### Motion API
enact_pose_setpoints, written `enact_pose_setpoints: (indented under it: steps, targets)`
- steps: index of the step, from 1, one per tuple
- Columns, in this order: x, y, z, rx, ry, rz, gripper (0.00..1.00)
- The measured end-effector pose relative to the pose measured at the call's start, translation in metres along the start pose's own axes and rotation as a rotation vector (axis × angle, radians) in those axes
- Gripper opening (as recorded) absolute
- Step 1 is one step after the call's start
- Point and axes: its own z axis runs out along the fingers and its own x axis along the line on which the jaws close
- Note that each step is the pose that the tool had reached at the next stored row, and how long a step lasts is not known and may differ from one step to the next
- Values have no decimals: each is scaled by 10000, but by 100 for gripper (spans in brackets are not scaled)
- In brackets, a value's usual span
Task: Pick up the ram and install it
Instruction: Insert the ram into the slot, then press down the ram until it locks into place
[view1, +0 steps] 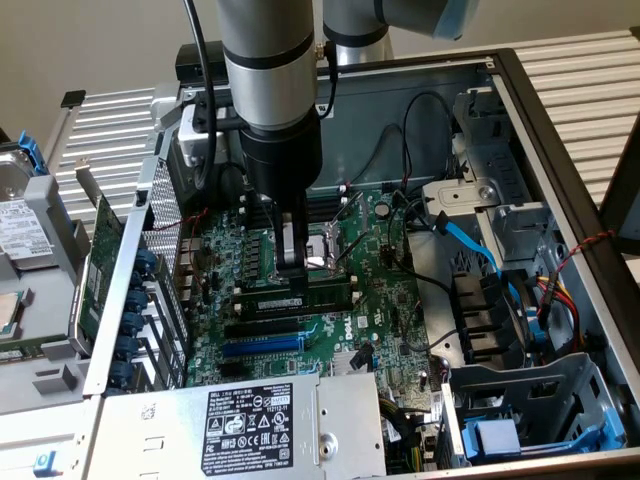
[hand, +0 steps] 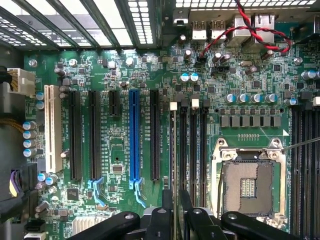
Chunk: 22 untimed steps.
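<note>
Exterior view: arm (view1: 270, 80) reaches into open PC case (view1: 560, 130); tool (view1: 291, 262) low over board (view1: 390, 300), just behind ram (view1: 300, 298) lying along a slot. CPU socket (view1: 325, 255) partly hidden behind tool. Power supply (view1: 250, 425) in front; blue cable (view1: 470, 240) to the view's right.

Wrist view: fingers (hand: 167, 202) open by ram's edge (hand: 173, 150) over memory slots (hand: 192, 150). Blue slot (hand: 134, 135), socket (hand: 248, 182) nearby. Fingertips in view.
</note>
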Motion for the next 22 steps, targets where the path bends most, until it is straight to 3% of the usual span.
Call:
enact_pose_setpoints:
  steps: [9, 11, 17, 22]
  targets:
    - [0, 0, -3, -29, 1, -1, 20]
    - [0, 0, -4, -95, 5, -2, 20]
    - [0, 0, -8, -368, 22, -5, 20]
    - [0, -10, -9, -501, 29, -7, 20]
